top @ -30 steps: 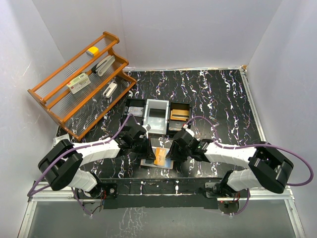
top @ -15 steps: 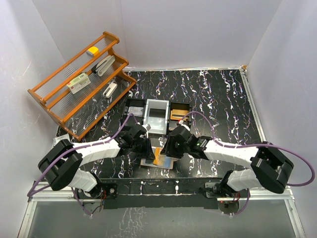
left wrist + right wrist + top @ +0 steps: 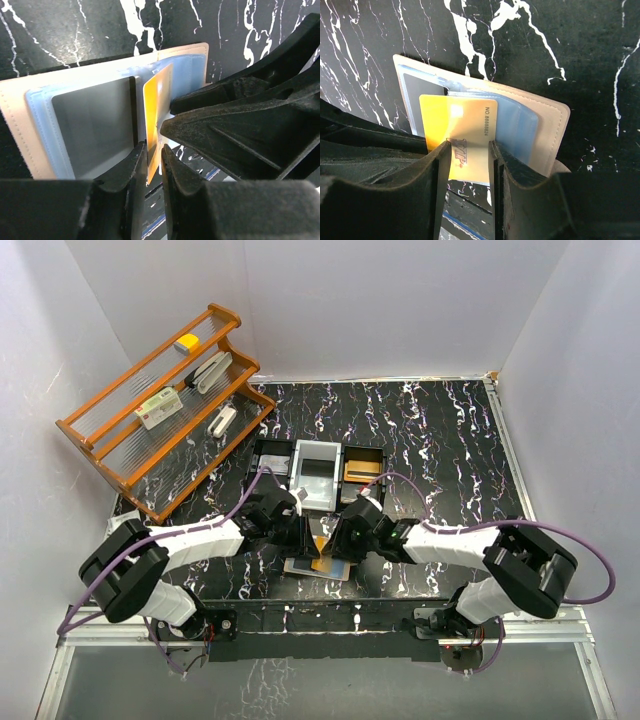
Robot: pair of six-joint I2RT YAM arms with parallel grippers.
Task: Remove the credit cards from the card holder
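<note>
You are working inside a booth with plain pale walls point(image 3: 400, 300) closing it in at 9, 12 and 3 o'clock. The table point(image 3: 440, 440) is showing a black surface veined with white marbling, and a silver rail point(image 3: 540, 638) is running along its 6 o'clock edge. An orange wooden rack point(image 3: 170, 430) is standing at 10 o'clock, angled along the left wall and carrying a few small items. A black-and-grey tray point(image 3: 318, 446) is sitting mid-table, with orange-brown cards point(image 3: 362, 472) lying in its 3 o'clock compartment.

The card holder point(image 3: 298, 566) point(image 3: 20, 125) point(image 3: 555, 125) is lying open and flat just toward 6 o'clock from the tray, between your two arms. Its clear blue sleeves are facing up, and a grey card point(image 3: 95, 130) is sitting in one. An orange card point(image 3: 322, 552) point(image 3: 156, 100) point(image 3: 465, 120) is standing up out of the sleeves.

Your left gripper point(image 3: 305, 540) point(image 3: 152, 147) is straddling that card's edge, with a finger close on each face. It is loose, not pinching. Your right gripper point(image 3: 338, 542) point(image 3: 470, 145) is sitting at the card's 3 o'clock side. Its fingers are standing apart in front of the card's face, clamping nothing.
</note>
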